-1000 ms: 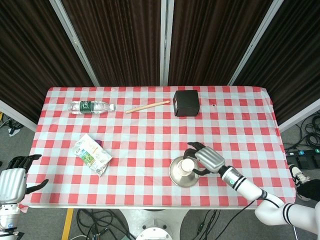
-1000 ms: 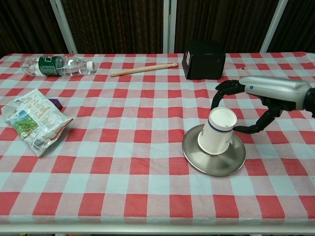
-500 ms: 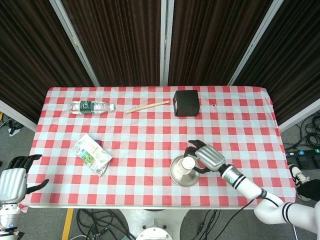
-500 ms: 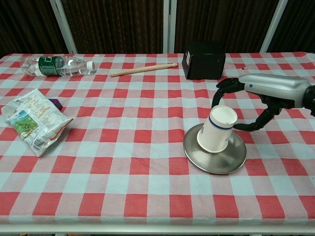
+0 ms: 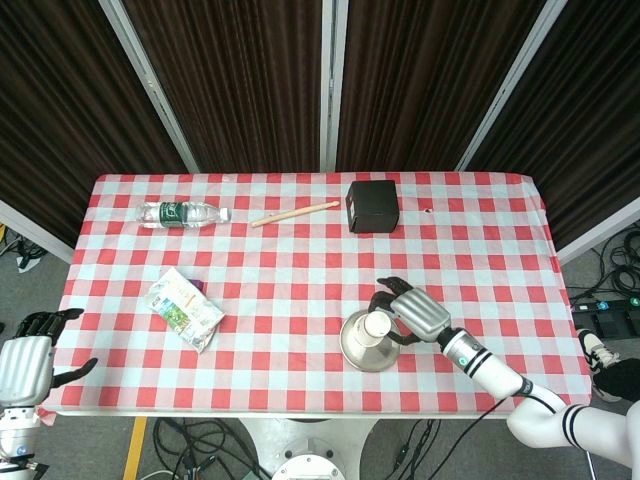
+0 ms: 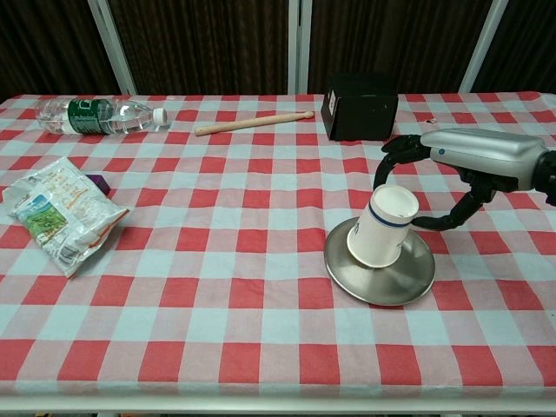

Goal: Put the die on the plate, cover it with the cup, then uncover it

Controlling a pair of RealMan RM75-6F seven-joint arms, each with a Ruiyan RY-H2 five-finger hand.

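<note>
Dark pleated curtains hang behind a table (image 5: pixel 300 290) covered in a red-and-white checked cloth. Near the front edge, right of centre, sits a round metal plate (image 6: pixel 408 282). On it stands a white paper cup (image 6: pixel 382 228), upside down and tilted, its base leaning toward the right hand (image 6: pixel 473 161). That hand's dark fingers (image 6: pixel 395 155) curl around the cup's upper part – thumb on the near side, others on the far side – and appear to hold it. The die is not visible; I judge it lies under the cup, but cannot confirm this. The left hand (image 5: pixel 25 360) waits off the front left corner, empty, fingers apart.

Toward the back edge lie a water bottle (image 5: pixel 180 213), a wooden stick (image 5: pixel 295 212) and a black box (image 5: pixel 372 205). A snack packet (image 5: pixel 183 307) rests near the left edge.

The cup looks mid-placement or mid-lift – to do either well, keep the rim level over the plate's centre, move straight up or down, and avoid dragging the die off.
</note>
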